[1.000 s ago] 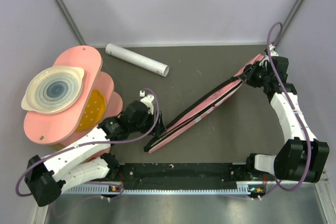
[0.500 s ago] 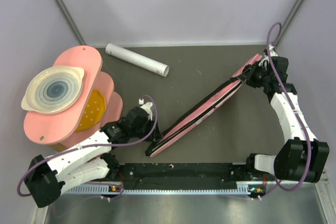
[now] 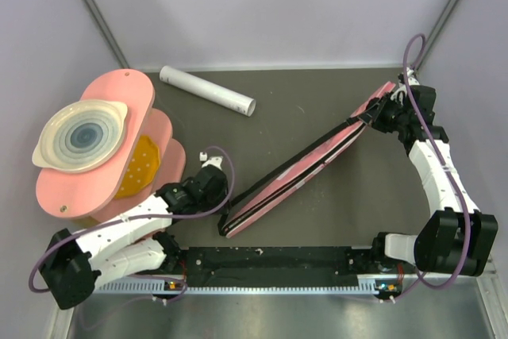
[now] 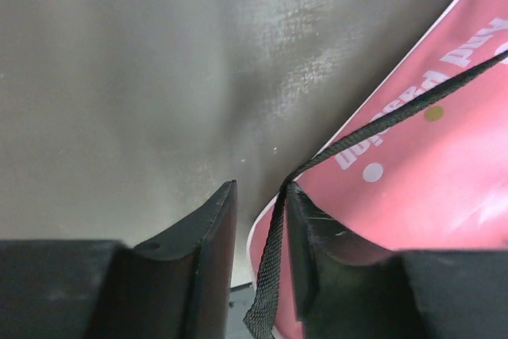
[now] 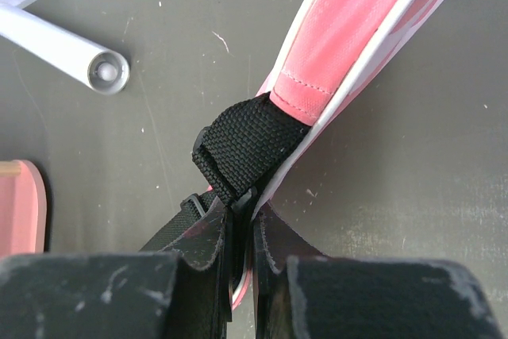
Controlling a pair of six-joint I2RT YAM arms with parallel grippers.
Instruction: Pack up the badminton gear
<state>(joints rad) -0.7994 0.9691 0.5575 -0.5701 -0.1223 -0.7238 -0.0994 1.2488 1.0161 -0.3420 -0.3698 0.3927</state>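
**Top view.** Even, diffuse light from above. The dark desk renders matt, and shadows are soft and short, a narrow one hugging the bag. Focus is sharp to the corners.

**Left wrist view.** A broad pale sheen crosses the far desk surface. The left gripper, nearest the lens, is underexposed and soft, and the bag's print is blurred.

**Right wrist view.** Focus is crisp on the weave of the strap. The tube at far left is almost washed out. The right gripper reads near-black.
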